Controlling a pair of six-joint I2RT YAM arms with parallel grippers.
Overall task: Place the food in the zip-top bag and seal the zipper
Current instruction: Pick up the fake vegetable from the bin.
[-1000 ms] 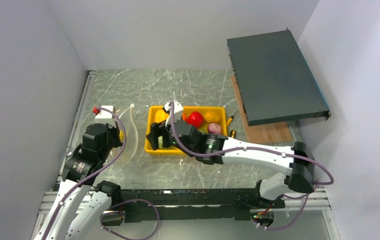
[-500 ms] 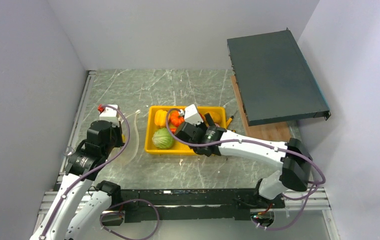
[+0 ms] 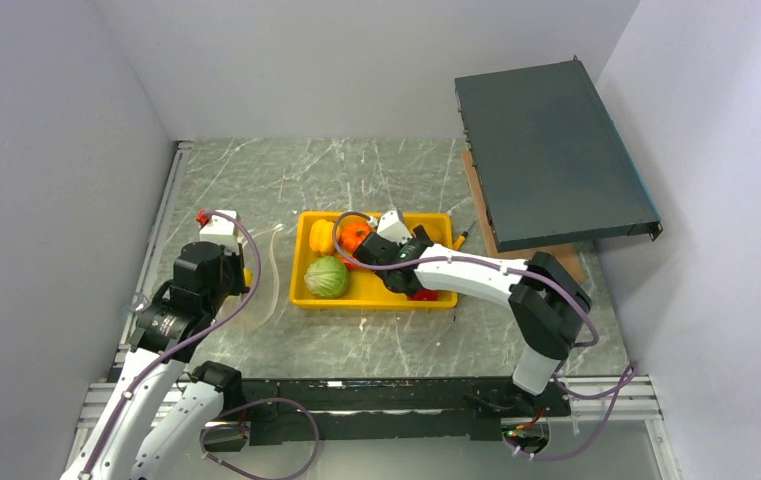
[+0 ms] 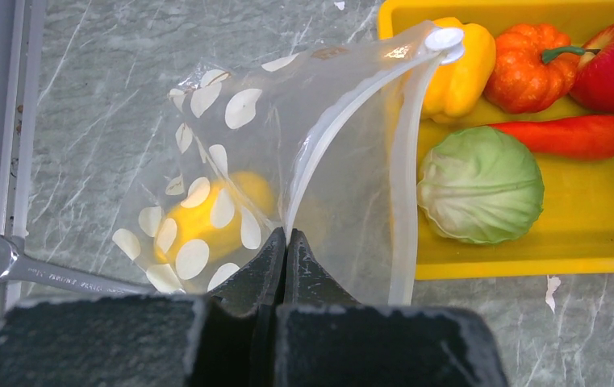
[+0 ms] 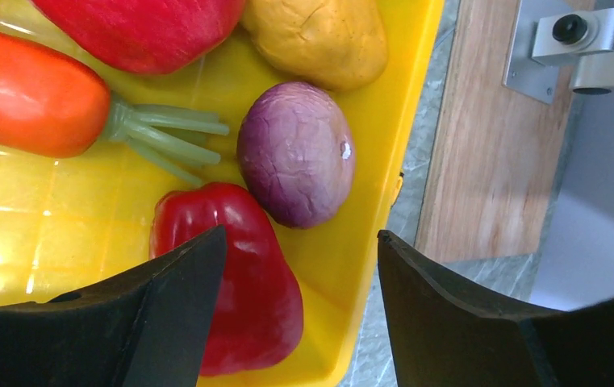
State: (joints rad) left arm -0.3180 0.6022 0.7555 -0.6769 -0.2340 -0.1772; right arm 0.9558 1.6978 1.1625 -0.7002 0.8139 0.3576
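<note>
Bag (image 3: 266,262) lies on the worktop (image 3: 256,180) just left of the yellow tray (image 3: 376,299), by the left arm. Cabbage (image 3: 326,277) & others sit in the tray. Right end effector (image 3: 416,283) is low over the tray's right end.

Left wrist cam: left end effector (image 4: 286,242) pressed together, pinching the bag's rim by the zipper (image 4: 344,121). Mouth gapes toward the tray, w/ one yellow piece (image 4: 206,218) inside.

Right wrist cam: fingers spread, nothing held, poised above red pepper (image 5: 239,298) & onion (image 5: 297,153).

Step, prob.: loading, going for the next item. Next move: drop lower, centre on one item, close w/o nudging its neighbour, carry it to the bag mouth.
</note>
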